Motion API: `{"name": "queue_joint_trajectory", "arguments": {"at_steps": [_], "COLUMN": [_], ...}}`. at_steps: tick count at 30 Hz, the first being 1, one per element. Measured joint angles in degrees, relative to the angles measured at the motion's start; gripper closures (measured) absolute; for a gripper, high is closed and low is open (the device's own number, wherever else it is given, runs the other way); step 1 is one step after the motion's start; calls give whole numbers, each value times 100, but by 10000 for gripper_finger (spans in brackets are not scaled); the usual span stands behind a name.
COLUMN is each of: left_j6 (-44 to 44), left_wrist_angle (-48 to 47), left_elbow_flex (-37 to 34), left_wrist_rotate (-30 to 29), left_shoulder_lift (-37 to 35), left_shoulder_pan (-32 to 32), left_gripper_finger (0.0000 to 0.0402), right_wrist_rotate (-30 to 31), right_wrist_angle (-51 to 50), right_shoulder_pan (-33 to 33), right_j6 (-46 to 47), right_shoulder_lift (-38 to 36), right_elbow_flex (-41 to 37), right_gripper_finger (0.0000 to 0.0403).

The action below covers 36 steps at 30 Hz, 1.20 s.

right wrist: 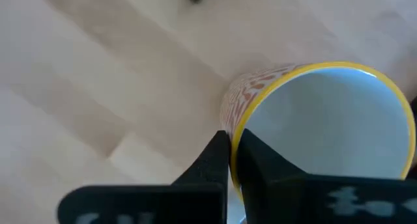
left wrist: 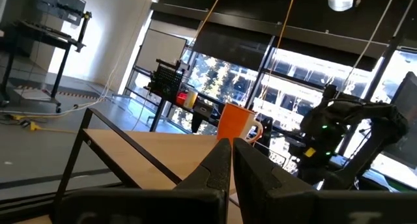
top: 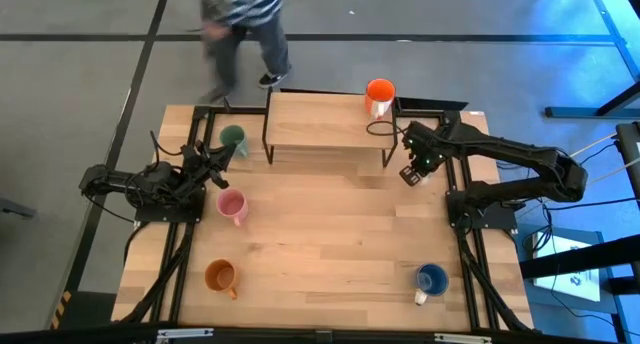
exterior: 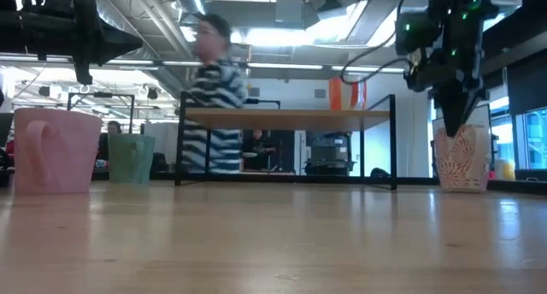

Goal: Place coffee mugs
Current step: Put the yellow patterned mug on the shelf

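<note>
The right gripper (right wrist: pixel 231 160) is clenched on the yellow rim of a white mug (right wrist: pixel 326 120) with an orange pattern, one finger inside and one outside; the mug stands upright on the table (top: pixel 330 234) directly below it. The left gripper (left wrist: pixel 230 165) is closed and empty, with the pink mug (top: pixel 232 205) and green mug (top: pixel 233 139) close by.

Legible markings: none.
No text, label, brand name, number or sign can be read in any of the four views; the white mug (right wrist: pixel 326 126) carries only an orange pattern without lettering, and the pale marks on the gripper body in the right wrist view are too blurred to read.
</note>
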Motion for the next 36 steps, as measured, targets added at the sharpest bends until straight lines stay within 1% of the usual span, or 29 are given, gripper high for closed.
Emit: {"name": "queue_joint_trajectory", "arguments": {"at_steps": [4, 9, 15, 19, 22, 26, 29, 32, 36], "left_j6": [0, 0, 0, 0, 0, 0, 0, 0, 0], "left_wrist_angle": [0, 0, 0, 0, 0, -1, -2, -5, -7], "left_elbow_flex": [0, 0, 0, 0, 0, 0, 0, 0, 0], "left_wrist_rotate": [-7, -9, -9, -11, -11, -12, -13, -13, -13], "left_shoulder_lift": [0, 0, 2, 0, 0, 1, 0, 1, 0], "left_shoulder_pan": [-1, -2, 0, -2, -1, -2, 0, -1, 0], "left_gripper_finger": [390, 390, 390, 390, 390, 390, 390, 390, 390], "right_wrist_rotate": [-15, 68, 235, 169, 185, 216, 239, 244, 255], "right_wrist_angle": [40, 129, 1058, 1679, 1829, 1785, 1419, 974, 944], "right_shoulder_pan": [673, 1493, 2308, 2649, 2843, 2917, 2875, 2820, 2817], "right_j6": [233, 769, 1213, 1247, 1248, 1206, 1532, 1530, 1397], "right_shoulder_lift": [-9, 3, 104, 428, 822, 1427, 1925, 2417, 2947], "right_elbow_flex": [121, 253, 268, 271, 405, 901, 1462, 2096, 2654], "right_gripper_finger": [399, 400, 401, 401, 402, 402, 402, 402, 402]}}
